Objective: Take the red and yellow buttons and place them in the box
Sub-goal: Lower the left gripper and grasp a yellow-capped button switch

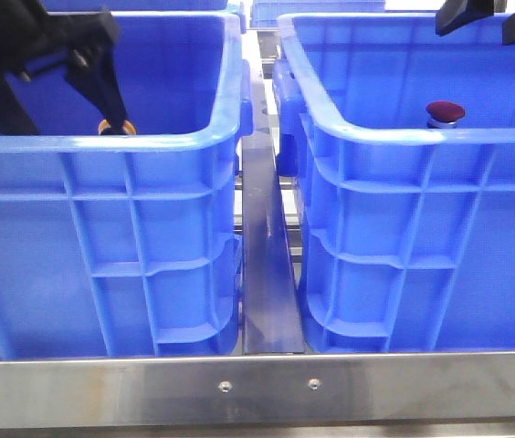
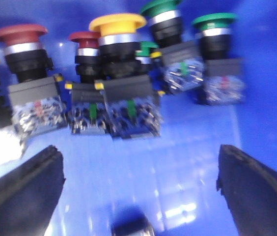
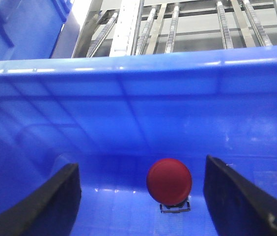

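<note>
- Two blue crates sit side by side: the left crate (image 1: 102,146) holds the supply of push buttons, and the right crate (image 1: 422,146), which I take to be the box, holds one red button (image 1: 445,112) standing on its floor, also seen from above in the right wrist view (image 3: 169,180).
- Your left gripper (image 2: 138,191) is down inside the left crate, fingers spread wide and holding nothing; a yellow-orange cap (image 1: 114,127) shows just at its tip in the front view.
- In the left wrist view, the yellow button (image 2: 119,24) stands in a tight cluster, touching a small red one (image 2: 85,40), with green ones just beside it.
- Centre on the yellow cap and close on its black collar, so neighbours are not dragged along.
- Your right gripper (image 3: 141,196) hangs open and empty above the red button.
- No brand, label or readable writing is visible; the button bodies are too blurred to read.
</note>
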Available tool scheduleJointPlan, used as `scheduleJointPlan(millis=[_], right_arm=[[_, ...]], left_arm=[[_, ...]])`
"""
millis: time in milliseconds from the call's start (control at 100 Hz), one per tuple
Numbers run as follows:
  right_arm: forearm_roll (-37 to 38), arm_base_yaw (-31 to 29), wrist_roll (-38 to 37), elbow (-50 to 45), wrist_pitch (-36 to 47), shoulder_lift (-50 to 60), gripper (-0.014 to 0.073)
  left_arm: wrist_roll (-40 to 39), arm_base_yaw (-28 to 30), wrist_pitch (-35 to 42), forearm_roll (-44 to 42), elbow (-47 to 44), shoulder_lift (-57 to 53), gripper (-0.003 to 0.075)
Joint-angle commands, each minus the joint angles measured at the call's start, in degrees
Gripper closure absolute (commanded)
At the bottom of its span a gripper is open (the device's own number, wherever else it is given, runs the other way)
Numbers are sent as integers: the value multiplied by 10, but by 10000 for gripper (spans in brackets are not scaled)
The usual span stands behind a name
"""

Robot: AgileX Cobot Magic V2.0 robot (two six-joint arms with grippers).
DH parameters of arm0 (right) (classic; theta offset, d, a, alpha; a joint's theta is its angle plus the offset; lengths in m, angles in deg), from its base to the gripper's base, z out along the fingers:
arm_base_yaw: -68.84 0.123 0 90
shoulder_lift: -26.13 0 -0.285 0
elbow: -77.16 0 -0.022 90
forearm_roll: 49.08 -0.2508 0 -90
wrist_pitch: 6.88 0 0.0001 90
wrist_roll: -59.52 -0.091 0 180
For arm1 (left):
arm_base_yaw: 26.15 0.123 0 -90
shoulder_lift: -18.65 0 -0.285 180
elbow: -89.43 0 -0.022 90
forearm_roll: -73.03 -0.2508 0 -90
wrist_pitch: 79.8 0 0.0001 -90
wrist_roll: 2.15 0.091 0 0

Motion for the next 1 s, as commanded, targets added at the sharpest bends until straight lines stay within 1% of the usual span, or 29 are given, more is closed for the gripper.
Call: scheduleJointPlan(millis=[0,230,520,610,710,900,990], right_arm=[[-5,1,8,15,-2,24,45],[-5,1,8,15,-2,24,45],[-5,1,8,15,-3,24,45],[-5,1,8,15,-5,24,45],[-5,1,8,15,-7,24,45],[-5,1,8,15,-11,24,45],[-5,1,8,15,-11,24,45]], left_arm=[[-9,1,47,24,19,-6,134],[-9,1,95,47,19,25,134],[-9,1,111,49,19,48,134],[-9,1,119,49,19,51,150],[-9,1,124,49,19,51,220],[-9,1,124,49,19,51,465],[-9,1,124,49,19,51,547]])
